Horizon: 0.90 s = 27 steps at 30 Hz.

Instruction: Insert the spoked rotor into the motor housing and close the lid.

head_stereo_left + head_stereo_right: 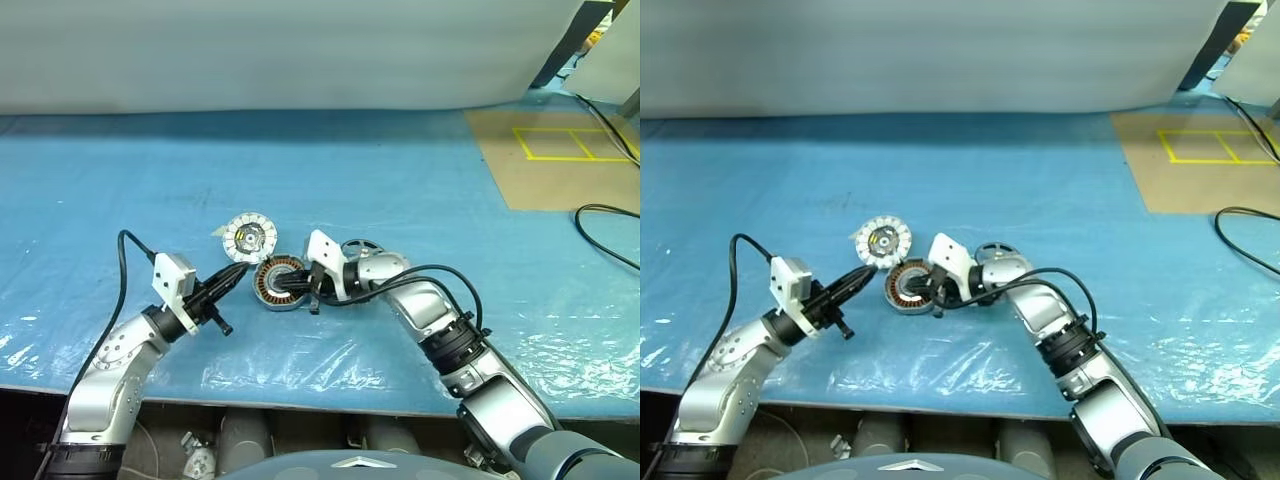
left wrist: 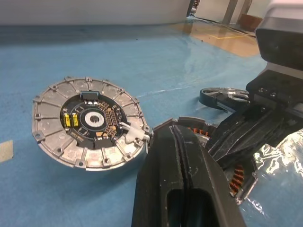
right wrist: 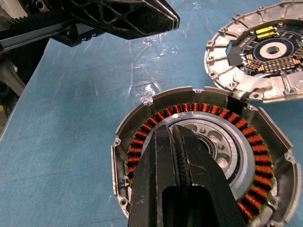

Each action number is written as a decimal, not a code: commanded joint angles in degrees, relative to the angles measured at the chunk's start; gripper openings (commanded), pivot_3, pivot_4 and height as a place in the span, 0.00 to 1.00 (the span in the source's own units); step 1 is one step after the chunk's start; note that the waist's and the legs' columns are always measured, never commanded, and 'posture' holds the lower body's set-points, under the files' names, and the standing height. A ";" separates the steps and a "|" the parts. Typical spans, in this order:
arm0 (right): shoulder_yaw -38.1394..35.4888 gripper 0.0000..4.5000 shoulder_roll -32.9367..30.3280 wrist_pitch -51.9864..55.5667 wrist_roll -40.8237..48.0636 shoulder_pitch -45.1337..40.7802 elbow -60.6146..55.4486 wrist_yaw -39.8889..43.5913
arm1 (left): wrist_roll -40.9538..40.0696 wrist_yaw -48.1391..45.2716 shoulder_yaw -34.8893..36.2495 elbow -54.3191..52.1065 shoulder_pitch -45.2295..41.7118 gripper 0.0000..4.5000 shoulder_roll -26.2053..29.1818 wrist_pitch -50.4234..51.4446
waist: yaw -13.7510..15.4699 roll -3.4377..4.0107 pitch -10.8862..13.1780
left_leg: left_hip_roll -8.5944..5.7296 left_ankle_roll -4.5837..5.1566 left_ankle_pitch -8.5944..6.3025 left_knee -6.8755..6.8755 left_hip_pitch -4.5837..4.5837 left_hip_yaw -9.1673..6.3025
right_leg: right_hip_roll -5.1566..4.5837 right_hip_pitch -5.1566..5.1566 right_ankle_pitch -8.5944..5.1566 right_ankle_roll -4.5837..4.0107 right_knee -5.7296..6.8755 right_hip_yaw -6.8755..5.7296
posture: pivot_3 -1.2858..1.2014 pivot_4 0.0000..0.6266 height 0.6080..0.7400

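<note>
Right gripper (image 3: 176, 142), fingers together, over motor housing (image 3: 142, 137); no legible writing.

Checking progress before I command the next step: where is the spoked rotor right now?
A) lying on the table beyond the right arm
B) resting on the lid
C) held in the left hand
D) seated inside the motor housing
A: the spoked rotor lies on the blue table behind the right arm, while the motor housing shows bare copper windings.
</note>
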 commanded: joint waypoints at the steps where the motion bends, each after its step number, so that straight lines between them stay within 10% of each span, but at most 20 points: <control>1: 0.87 0.01 -0.24 -0.42 -2.17 -0.54 1.93 -0.67 | 0.18 -0.39 0.67 -0.02 -0.20 0.00 -0.14 -1.68 | 0.02 0.00 0.00 | 0.00 0.00 0.00 0.01 0.01 0.00 | 0.00 0.01 0.00 0.00 0.00 0.00 | 0.52 0.24 1.00; 10: -9.12 0.01 0.21 1.96 6.96 -0.98 -3.09 0.48 | -0.72 -1.34 0.72 1.16 -1.64 0.00 -0.36 -2.31 | 0.17 0.00 0.00 | -0.01 0.01 0.00 0.09 0.01 0.00 | -0.01 0.06 0.00 0.00 0.02 0.03 | 0.52 0.24 1.00; 27: -11.12 0.01 -17.58 4.76 2.75 -6.21 -2.18 6.41 | 4.03 -5.43 -2.43 4.81 -2.26 0.00 -0.90 -8.27 | 0.07 0.01 0.01 | 0.00 0.01 0.00 0.08 -0.01 0.01 | 0.01 0.04 0.01 0.00 0.03 0.04 | 0.52 0.24 1.00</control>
